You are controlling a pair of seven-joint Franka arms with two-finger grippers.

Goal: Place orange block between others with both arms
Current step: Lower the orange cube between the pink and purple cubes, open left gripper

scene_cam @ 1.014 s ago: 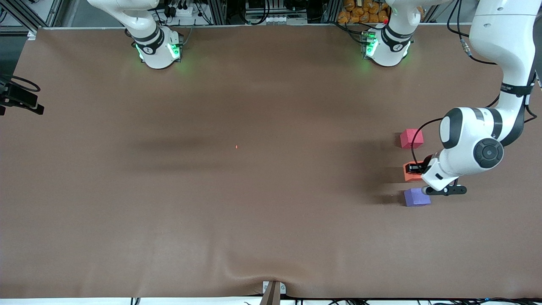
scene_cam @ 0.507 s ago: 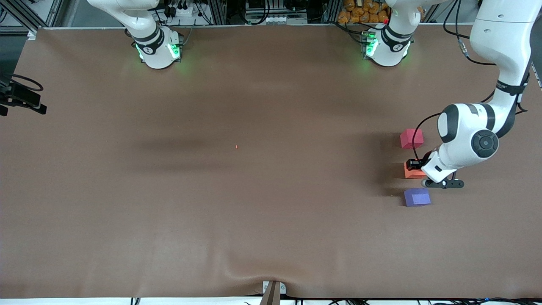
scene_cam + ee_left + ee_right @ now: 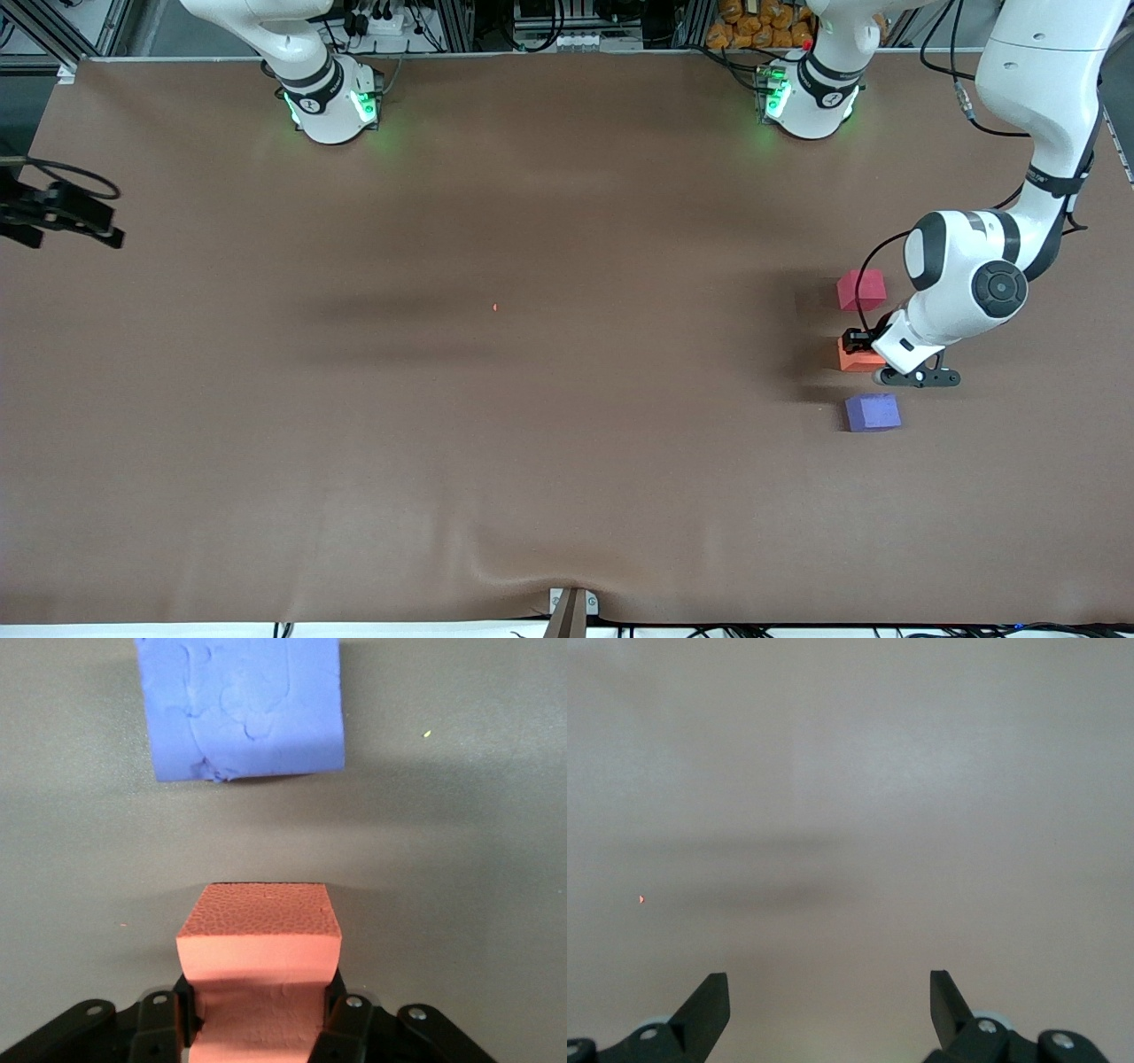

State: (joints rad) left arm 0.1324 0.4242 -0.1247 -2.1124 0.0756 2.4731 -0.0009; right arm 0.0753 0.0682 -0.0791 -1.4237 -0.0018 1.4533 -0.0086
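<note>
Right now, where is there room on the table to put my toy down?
Most of the brown table is bare, from the right arm's end to the blocks. It's crowded where the left gripper holds the orange block between the red block and purple block.

An orange block [image 3: 855,356], a pinkish-red cube [image 3: 861,290] and a purple cube [image 3: 872,413] on a brown table [image 3: 532,399].
</note>
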